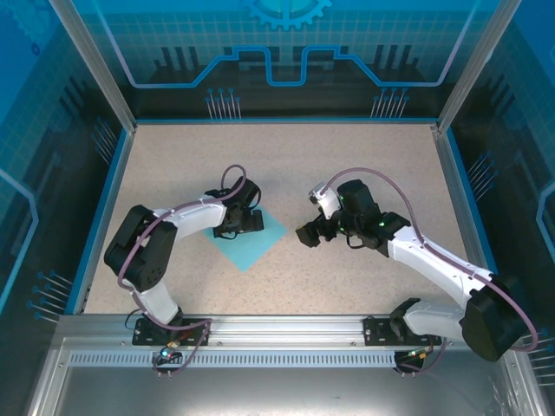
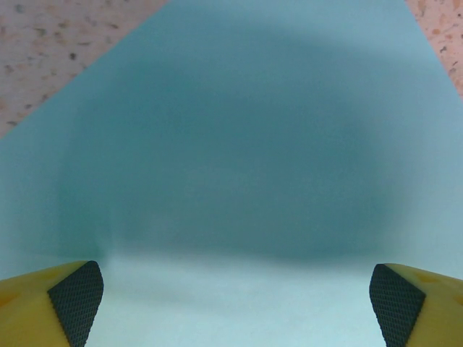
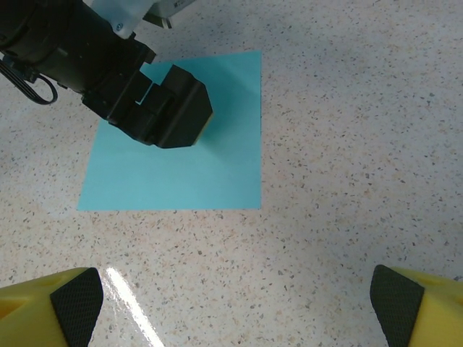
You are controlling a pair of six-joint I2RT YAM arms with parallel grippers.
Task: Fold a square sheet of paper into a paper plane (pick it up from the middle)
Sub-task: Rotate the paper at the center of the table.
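**Operator:** What am I looking at, biggest thing first?

**Spotter:** You are looking at a speckled beige surface that is stretching across the floor of a blue-walled enclosure. Two white-and-black arms are reaching in over it from the near edge. The left arm is bending in toward the middle, and the right arm is angling in from the other side.

**Operator:** Where is the paper sitting?

**Spotter:** The square sheet of thin light-blue paper is lying flat on the surface, a little left of centre. From above you are seeing it turned like a diamond.

**Operator:** And what are the hands doing?

**Spotter:** The left hand is hanging over the middle of the sheet and pointing down at it. Its wrist camera is showing you the paper close below, darkened by the hand's shadow. Its jaws are standing wide apart with nothing between them. You cannot tell whether the fingertips are touching the paper.

The right hand is hovering over bare surface near the sheet's right corner, apart from it. It is also gaping wide and carrying nothing.

**Operator:** Anything smaller?

**Spotter:** The black textured pads on the yellow fingertips are showing at the bottom corners of each wrist view.
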